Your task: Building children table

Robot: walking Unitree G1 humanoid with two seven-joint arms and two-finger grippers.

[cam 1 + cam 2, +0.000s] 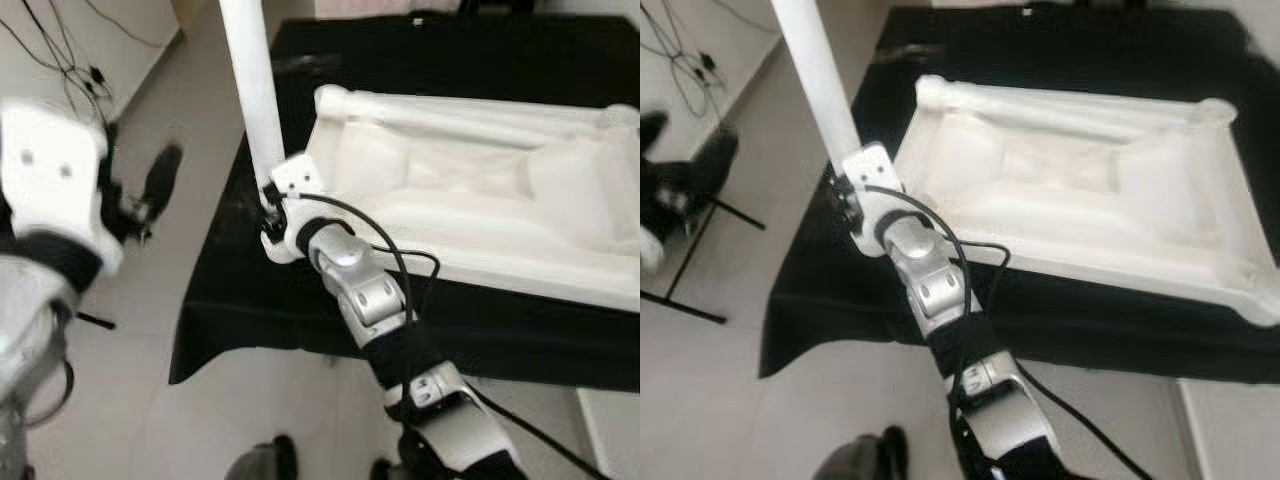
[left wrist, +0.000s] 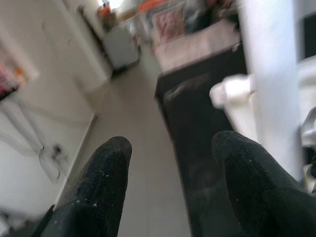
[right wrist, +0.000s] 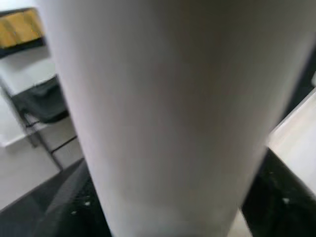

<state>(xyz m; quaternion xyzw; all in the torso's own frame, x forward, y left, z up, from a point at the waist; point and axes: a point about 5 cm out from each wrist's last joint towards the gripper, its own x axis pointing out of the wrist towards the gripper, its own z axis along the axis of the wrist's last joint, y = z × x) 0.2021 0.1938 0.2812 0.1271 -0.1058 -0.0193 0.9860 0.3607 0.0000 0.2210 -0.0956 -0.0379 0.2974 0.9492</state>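
A white table top lies upside down on a black-covered surface. My right gripper is shut on a white round table leg, holding it upright just off the top's near-left corner socket. In the right wrist view the leg sits between the black fingers. My left gripper hovers over the floor to the left of the surface, open with nothing between its fingers; its wrist view shows the leg off to one side.
Pale floor lies left of the black surface, with loose cables near the wall. A black folding chair rests on the floor at left. My feet are near the surface's front edge.
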